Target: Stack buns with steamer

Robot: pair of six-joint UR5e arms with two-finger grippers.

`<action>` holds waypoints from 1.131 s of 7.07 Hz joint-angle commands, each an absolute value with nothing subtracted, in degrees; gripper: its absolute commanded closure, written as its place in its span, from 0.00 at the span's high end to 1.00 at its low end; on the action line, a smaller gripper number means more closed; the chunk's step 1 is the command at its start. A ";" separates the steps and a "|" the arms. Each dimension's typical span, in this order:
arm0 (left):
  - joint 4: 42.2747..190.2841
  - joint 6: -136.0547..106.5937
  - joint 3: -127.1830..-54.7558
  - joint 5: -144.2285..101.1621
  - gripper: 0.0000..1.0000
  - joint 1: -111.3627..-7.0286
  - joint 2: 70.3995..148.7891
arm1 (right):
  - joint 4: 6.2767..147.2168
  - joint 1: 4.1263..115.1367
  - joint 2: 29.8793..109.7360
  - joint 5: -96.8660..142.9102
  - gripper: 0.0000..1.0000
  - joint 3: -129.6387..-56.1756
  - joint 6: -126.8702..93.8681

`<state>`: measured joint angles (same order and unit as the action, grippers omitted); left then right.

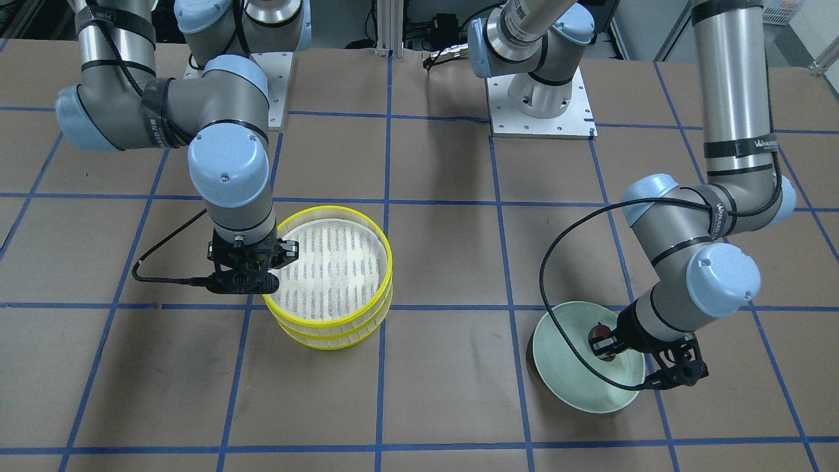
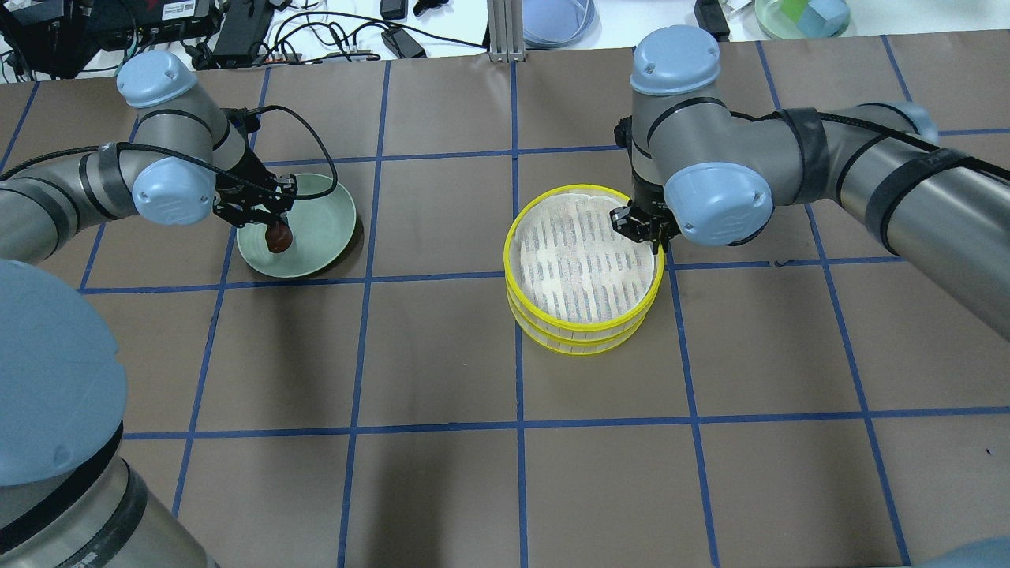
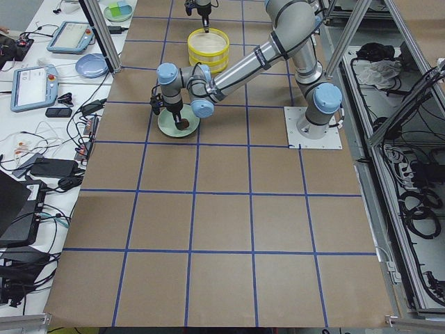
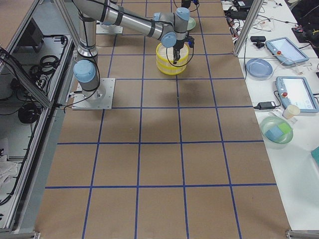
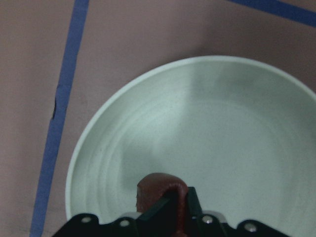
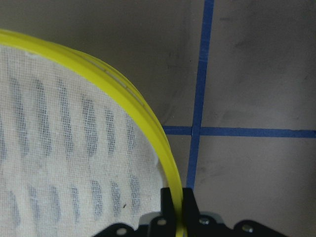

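Here, in the overhead view, the left gripper [image 2: 276, 230] has its fingers pressed together on the dark brown bun [image 5: 159, 187], over the pale green plate [image 2: 325, 225]. The bun sits toward 8 o'clock from the plate's middle. Whether it touches the plate cannot be told.

The plate lies at about 9 o'clock from the steamer, well apart from it. Between them is brown table [image 2: 442, 355] crossed by blue tape lines [image 2: 519, 489].

The steamer's two tiers are stacked, the top tier [image 2: 580, 260] square on the lower tier [image 1: 328, 335]. The top tier's white slatted base shows bare.

The right gripper [image 6: 177, 202] is clamped on the top tier's yellow rim at about 2 o'clock in the overhead view, one finger inside and one outside. The right arm's wrist hangs over that edge and hides part of the rim.

Past the table's 12 o'clock edge there are cables [image 2: 316, 31] and a blue dish [image 2: 556, 20].
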<state>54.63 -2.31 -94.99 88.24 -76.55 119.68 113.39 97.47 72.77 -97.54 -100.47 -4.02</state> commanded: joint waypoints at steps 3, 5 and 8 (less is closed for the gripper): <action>58.08 -3.07 -93.16 88.33 0.00 -77.52 115.15 | 113.29 97.47 72.77 -98.00 0.99 -100.81 -4.65; 64.83 -9.19 -92.12 88.33 0.00 -79.79 110.59 | 113.38 97.38 74.17 -97.82 1.00 -99.68 -4.66; 71.19 -20.62 -87.28 88.33 0.00 -90.32 106.79 | 107.28 97.12 84.34 -94.50 1.00 -93.29 -4.83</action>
<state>69.66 -16.09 -88.35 88.39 -86.62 107.96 111.53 97.19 80.16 -96.07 -96.65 -4.74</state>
